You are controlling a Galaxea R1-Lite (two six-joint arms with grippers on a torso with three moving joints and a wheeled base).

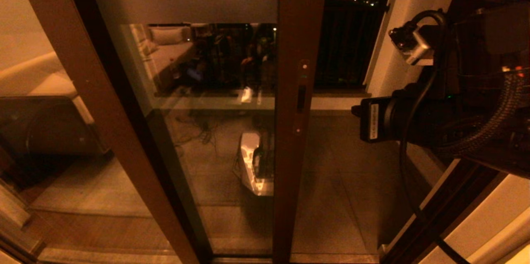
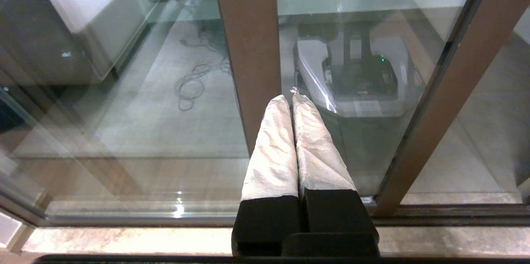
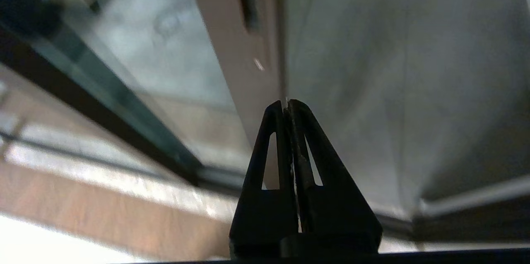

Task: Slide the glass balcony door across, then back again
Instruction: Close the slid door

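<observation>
Door (image 1: 299, 102) partly slid left; its dark stile stands mid-view, open gap to the balcony on its right. My right hand (image 3: 287, 104), fingers pressed together, empty, points at the stile's edge just below the slot handle (image 3: 247, 1). Left hand (image 2: 291, 97) also pressed together, low before the glass.

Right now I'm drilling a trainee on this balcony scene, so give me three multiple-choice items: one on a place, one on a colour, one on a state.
1. Where is the slot handle?
A. In the door's dark stile
B. On the floor
C. On the white wall

2. What colour is the glass balcony door frame?
A. White
B. Dark brown
C. Blue

3. How is the right tool?
A. Wide open
B. Gripping the handle
C. Shut, holding nothing

Answers: 1 A, the slot sits in the stile; 2 B, brown throughout; 3 C, fingers meet beside the stile.
</observation>
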